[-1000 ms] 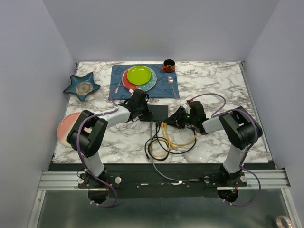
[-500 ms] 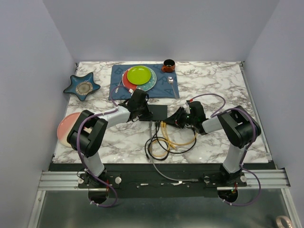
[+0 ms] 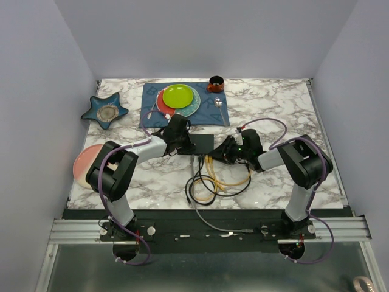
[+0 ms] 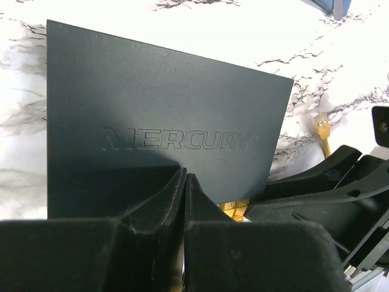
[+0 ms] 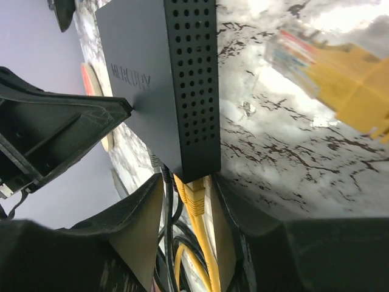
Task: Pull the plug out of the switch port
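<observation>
Matte-black in finish, the switch (image 4: 158, 103) is found lying flat on the marble table (image 3: 285, 103), near the front edge of the blue cloth mat (image 3: 213, 112) and between the two grippers. The word MERCURY is seen embossed on its top face.

The left gripper (image 4: 184, 177) is observed with its fingers pressed together and nothing between them. Their tips are set on the near part of the switch's top.

The right gripper (image 5: 186, 182) is placed at the socket edge with its fingers (image 5: 143, 225) held apart, one on either side of a yellow plug (image 5: 196, 196). That plug is seated in a port at the corner of the switch, and a black cable (image 5: 166, 198) lies just beside it. Whether the pads touch the plug cannot be told.

A second yellow plug (image 4: 320, 125) is noted loose on the marble beside the switch. Coiled cables (image 3: 219, 182), yellow and black, are recorded on the table nearer the arm bases.
</observation>
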